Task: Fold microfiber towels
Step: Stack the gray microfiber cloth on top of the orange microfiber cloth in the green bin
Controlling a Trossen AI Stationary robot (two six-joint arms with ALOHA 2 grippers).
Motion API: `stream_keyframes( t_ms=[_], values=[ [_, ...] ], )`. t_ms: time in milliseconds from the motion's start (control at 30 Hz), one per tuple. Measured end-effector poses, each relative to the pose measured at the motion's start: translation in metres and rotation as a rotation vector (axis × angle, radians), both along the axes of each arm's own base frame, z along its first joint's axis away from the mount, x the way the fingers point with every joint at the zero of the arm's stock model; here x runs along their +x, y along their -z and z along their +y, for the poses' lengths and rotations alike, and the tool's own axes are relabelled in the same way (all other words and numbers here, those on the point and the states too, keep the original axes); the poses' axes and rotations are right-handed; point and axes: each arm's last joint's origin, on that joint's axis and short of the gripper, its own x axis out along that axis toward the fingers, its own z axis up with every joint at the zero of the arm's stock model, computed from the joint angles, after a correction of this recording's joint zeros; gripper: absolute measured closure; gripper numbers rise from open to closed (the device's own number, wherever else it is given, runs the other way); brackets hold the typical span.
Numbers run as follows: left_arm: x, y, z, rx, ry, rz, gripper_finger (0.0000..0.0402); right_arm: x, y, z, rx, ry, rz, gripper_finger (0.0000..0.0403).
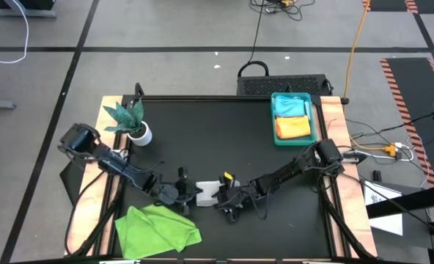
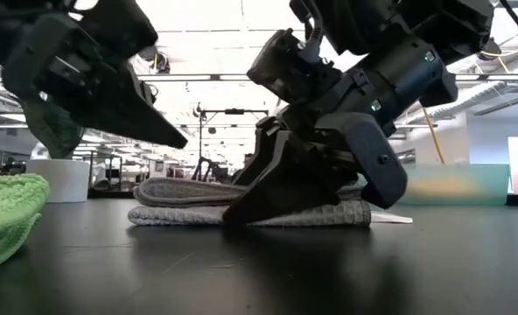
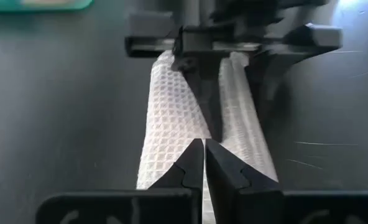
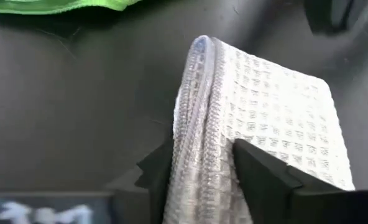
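I take the white-grey towel [image 1: 207,191] as my landmark: it lies folded on the black table [image 1: 224,139], in the near middle, between my two arms. In the low view it shows as a flat stack of layers [image 2: 189,201] resting on the tabletop.

My right gripper [image 4: 202,168] is down on the towel's right-hand end, its two fingers [image 4: 265,171] standing apart on either side of the folded edge [image 4: 199,124], so the cloth sits between open jaws; I can't tell whether the pads press it.

My left gripper [image 3: 204,165] sits just at the towel's opposite end, fingers pinched together with hardly a slit between them, tips above the cloth [image 3: 171,118] and holding nothing that I can see.

The lime green towel [image 1: 158,229] lies rumpled and unfolded near the table's front edge, left of the white-grey one and apart from it.

Well away from the towel, at the far right corner, the teal tray [image 1: 317,121] holds a turquoise-blue towel [image 1: 290,107] and an orange towel [image 1: 292,128]. A small plant [image 1: 129,117] in a white pot stands far left of it
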Motion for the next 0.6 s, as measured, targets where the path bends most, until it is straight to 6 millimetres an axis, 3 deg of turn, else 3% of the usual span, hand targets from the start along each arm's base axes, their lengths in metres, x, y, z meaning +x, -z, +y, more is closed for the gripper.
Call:
stream_keyframes(
  t_ms=[300, 433, 600],
  values=[
    [-0.009, -0.004, -0.013, 0.074, 0.057, -0.01, 0.0395, 0.002, 0.0, -0.021, -0.007, 0.076, 0.05, 0.0383],
    [-0.01, -0.002, -0.013, 0.085, 0.041, 0.006, 0.0382, -0.003, -0.013, -0.023, -0.002, 0.083, 0.07, 0.0384],
    [-0.011, 0.0, -0.012, 0.095, 0.041, 0.024, 0.0393, -0.017, -0.046, -0.022, 0.062, 0.135, 0.097, 0.0371]
  ],
)
